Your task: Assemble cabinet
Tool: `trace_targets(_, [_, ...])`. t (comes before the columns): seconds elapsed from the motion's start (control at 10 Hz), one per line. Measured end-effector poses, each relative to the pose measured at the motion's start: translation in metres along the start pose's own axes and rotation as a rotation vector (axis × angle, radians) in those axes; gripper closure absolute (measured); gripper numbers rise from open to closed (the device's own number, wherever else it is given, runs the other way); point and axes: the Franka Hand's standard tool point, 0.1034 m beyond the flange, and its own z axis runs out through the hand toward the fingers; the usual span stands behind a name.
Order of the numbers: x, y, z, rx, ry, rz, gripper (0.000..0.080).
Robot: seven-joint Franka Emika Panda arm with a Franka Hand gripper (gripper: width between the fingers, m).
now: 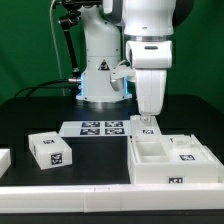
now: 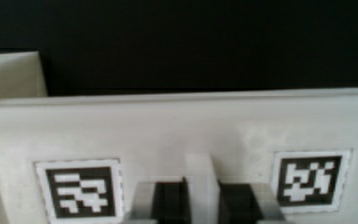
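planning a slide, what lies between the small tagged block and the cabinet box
Bare black table between the small tagged block and cabinet box, in the exterior view; marker board sits farther back.

Counts: 1 arm (image 1: 150, 30), 1 gripper (image 1: 147, 120), 2 fingers (image 2: 167, 200) in the wrist view. 1 cabinet (image 1: 150, 172) near, on the exterior view's right, 2 tags (image 1: 175, 180) showing on it. 1 loose white block (image 1: 50, 150) on the exterior view's left, tags on 2 faces. 1 more white piece (image 1: 3, 160) cut off at that left edge. 1 marker board (image 1: 100, 128) farther back, at least 4 tags showing on it. Wrist view: 2 tags on the white face (image 2: 194, 130).
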Motion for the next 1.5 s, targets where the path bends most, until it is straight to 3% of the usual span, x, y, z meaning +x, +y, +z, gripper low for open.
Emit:
trace_targets(1.0, [-0.0069,0.0011,0.0004,0.013,-0.003,-0.010,0.0731])
trace_targets(1.5, [-0.0022,-0.0006,0.0010,-0.008,0.005,-0.003,0.0731])
